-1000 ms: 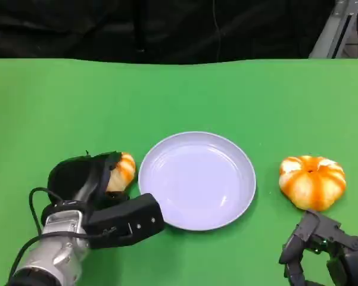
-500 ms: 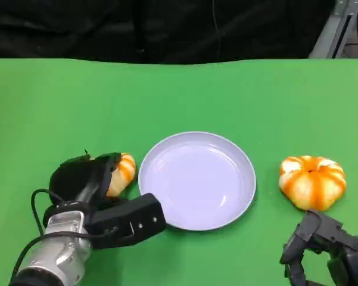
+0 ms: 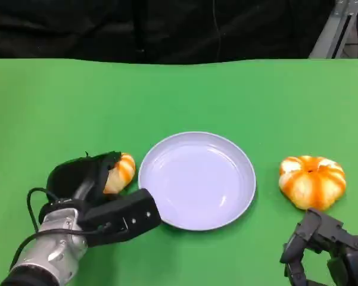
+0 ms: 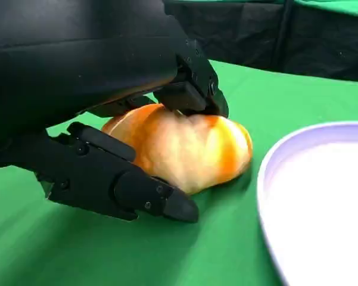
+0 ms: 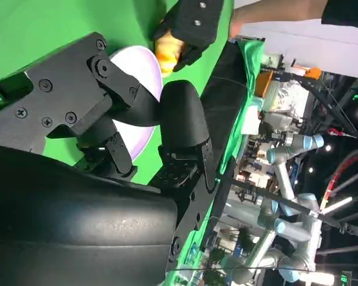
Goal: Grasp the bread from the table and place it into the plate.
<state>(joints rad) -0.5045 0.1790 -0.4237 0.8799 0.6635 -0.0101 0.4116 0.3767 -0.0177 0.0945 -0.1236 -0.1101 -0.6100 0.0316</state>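
The left hand (image 3: 86, 179) is open around the bread roll (image 3: 120, 171) lying on the green table (image 3: 184, 95) at the white plate's (image 3: 196, 180) nine o'clock, where seating the fingers (image 4: 116, 179) low before lifting seems wise, while the right hand (image 3: 321, 244) is idling curled on nothing.

Rounded, orange-and-cream glazed bread roll (image 3: 123, 170) on the green table, just beside the left rim of the plate and partly covered from above; shallow round pale lavender plate (image 3: 196, 180) upright at centre, holding nothing; the roll's (image 4: 184, 149) underside touches the cloth
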